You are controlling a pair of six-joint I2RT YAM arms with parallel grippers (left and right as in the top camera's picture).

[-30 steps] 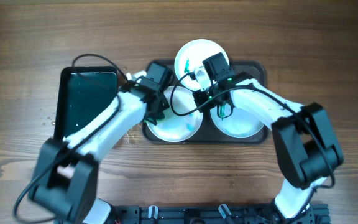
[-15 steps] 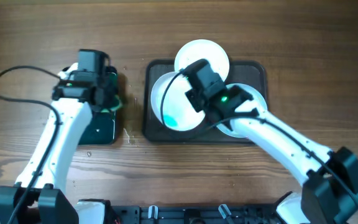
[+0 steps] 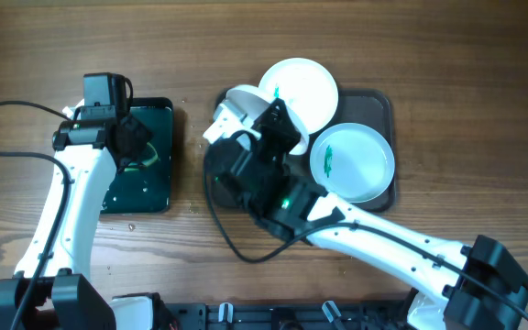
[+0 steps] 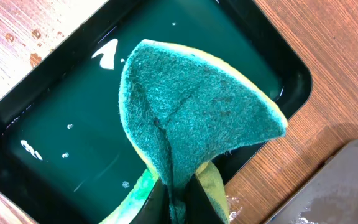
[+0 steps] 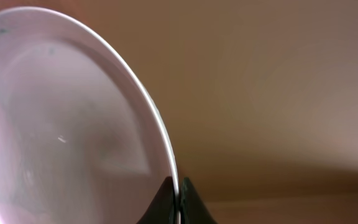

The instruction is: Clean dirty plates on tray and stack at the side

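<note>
Only the right wrist view shows the grip on the held plate (image 5: 73, 124). The right gripper (image 5: 179, 190) has its two dark fingers pinched together on the plate's thin rim. The plate stands almost on edge, its rim curving from the fingers up to the upper left and its hollow face turned left in that view.

From overhead this plate sits over the left end of the grey tray (image 3: 383, 101), largely hidden by the right arm. That view alone shows two more plates lying flat on the tray. The far plate (image 3: 301, 82) overlaps the far rim, and the right-hand plate (image 3: 356, 165) carries a green smear (image 3: 328, 160).

The left wrist view shows the left gripper (image 4: 178, 199) clamped on a folded green cloth (image 4: 197, 112). The fold runs up from the fingers, above the black tray (image 4: 55, 155) of green water at the left.
</note>
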